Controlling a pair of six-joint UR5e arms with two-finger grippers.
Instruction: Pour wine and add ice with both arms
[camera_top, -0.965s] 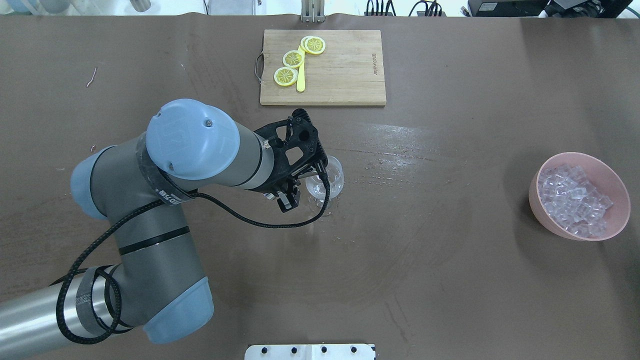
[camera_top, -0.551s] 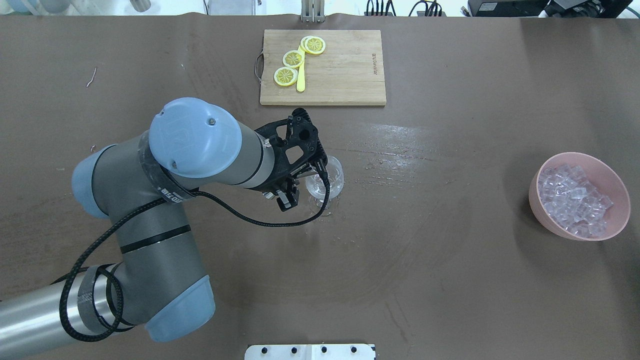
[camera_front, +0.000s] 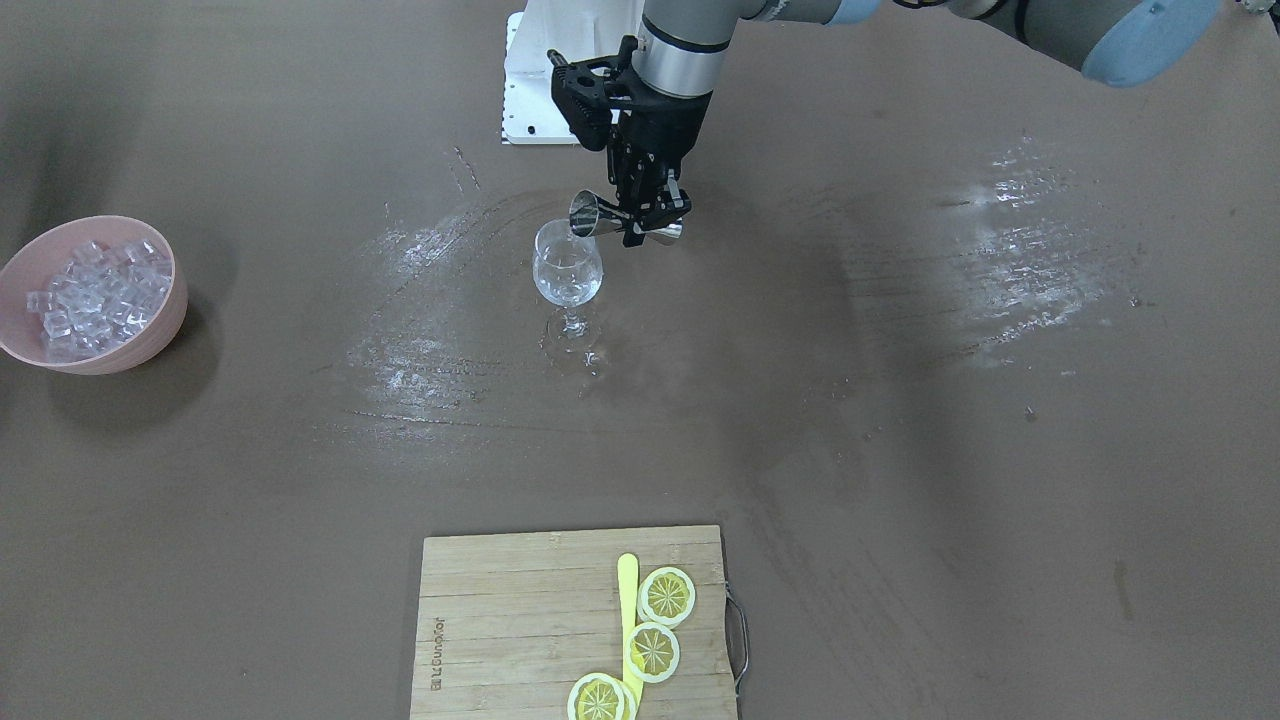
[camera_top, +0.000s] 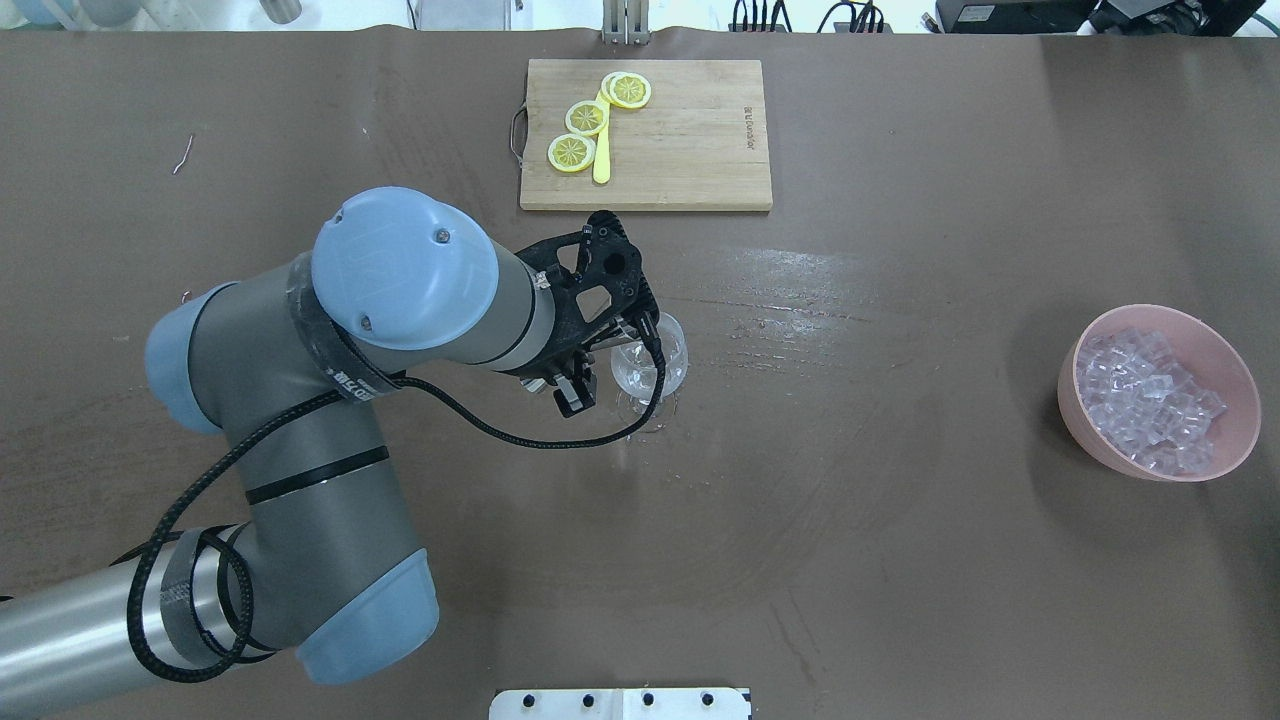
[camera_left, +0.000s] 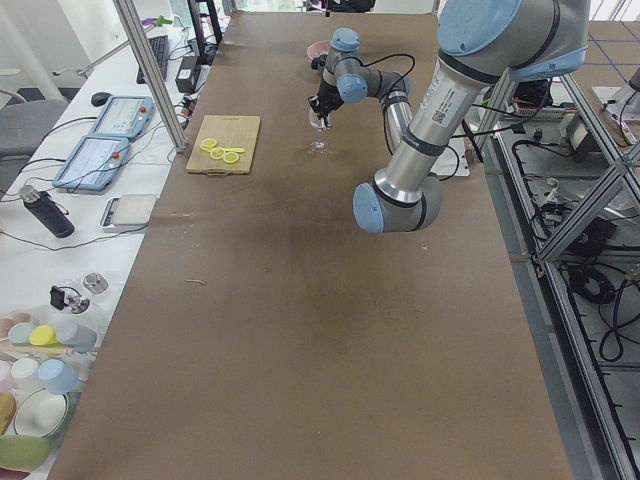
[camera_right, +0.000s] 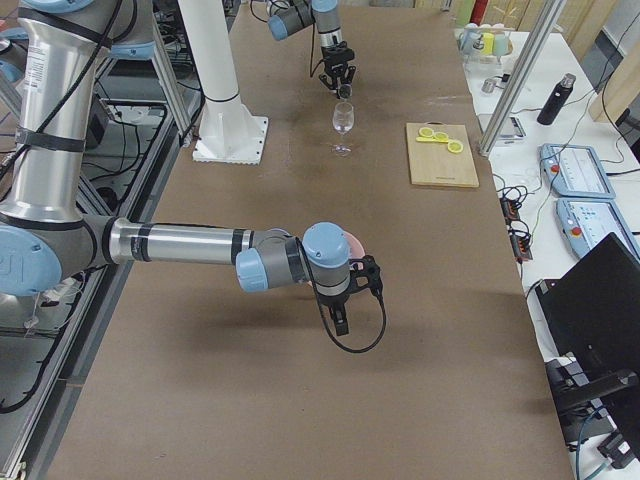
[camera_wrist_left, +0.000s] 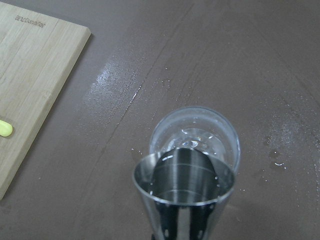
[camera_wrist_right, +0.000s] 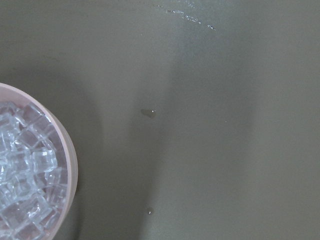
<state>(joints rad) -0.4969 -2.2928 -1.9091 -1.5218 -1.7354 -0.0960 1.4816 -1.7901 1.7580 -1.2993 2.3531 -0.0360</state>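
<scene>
My left gripper is shut on a steel jigger. It holds the jigger tipped on its side, with the mouth at the rim of a clear stemmed wine glass standing mid-table. The left wrist view looks down the jigger into the glass. Clear wine fills about half of the glass. Clear ice cubes fill a pink bowl at the right. My right gripper hovers beside that bowl; I cannot tell whether it is open or shut. Its wrist view shows the ice.
A wooden cutting board at the far edge carries lemon slices and a yellow utensil. Wet streaks mark the brown table around the glass. The white pedestal base stands behind the left arm.
The left arm's upper joints have shifted slightly up and to the right in the overhead view. The jigger stays at the glass rim. The bowl and board have not moved.
</scene>
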